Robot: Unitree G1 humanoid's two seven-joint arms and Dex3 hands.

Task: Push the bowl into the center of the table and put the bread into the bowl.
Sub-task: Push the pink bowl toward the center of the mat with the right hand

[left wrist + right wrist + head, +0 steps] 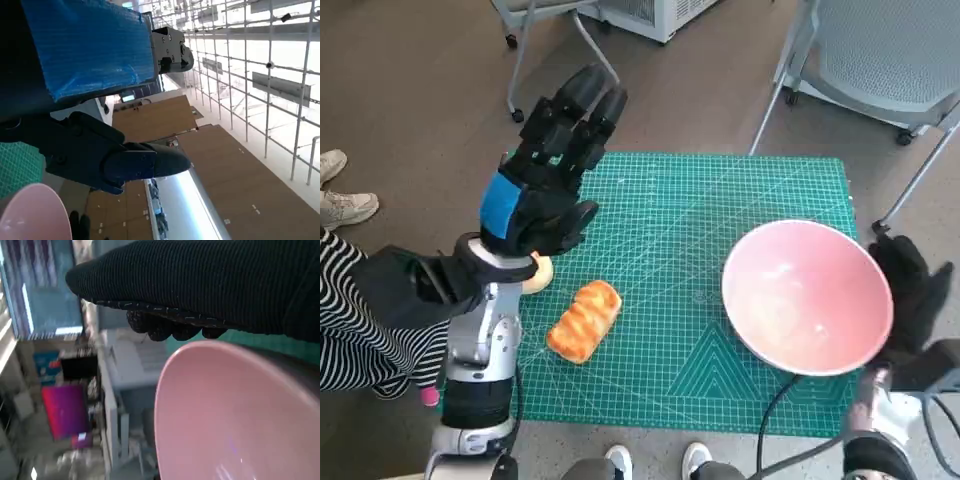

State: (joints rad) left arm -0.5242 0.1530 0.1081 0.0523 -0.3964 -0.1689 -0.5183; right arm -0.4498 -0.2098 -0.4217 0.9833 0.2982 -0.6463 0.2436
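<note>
The pink bowl (807,297) stands on the right part of the green mat (690,200), near its right edge. My gloved right hand (912,288) lies against the bowl's right outer side, and in the right wrist view the glove (210,285) stretches along the bowl's rim (200,405). The golden bread (585,320) lies on the mat's left front part. My left hand (545,180) hovers above the mat's left edge, behind the bread, fingers spread and holding nothing. A piece of the bowl (30,215) also appears in the left wrist view.
A small cream round thing (539,273) lies by the left wrist at the mat's left edge. A person's striped sleeve (360,330) and shoes (342,195) are at the left. Wheeled chairs (880,60) stand behind the table, and feet (695,460) show at the front.
</note>
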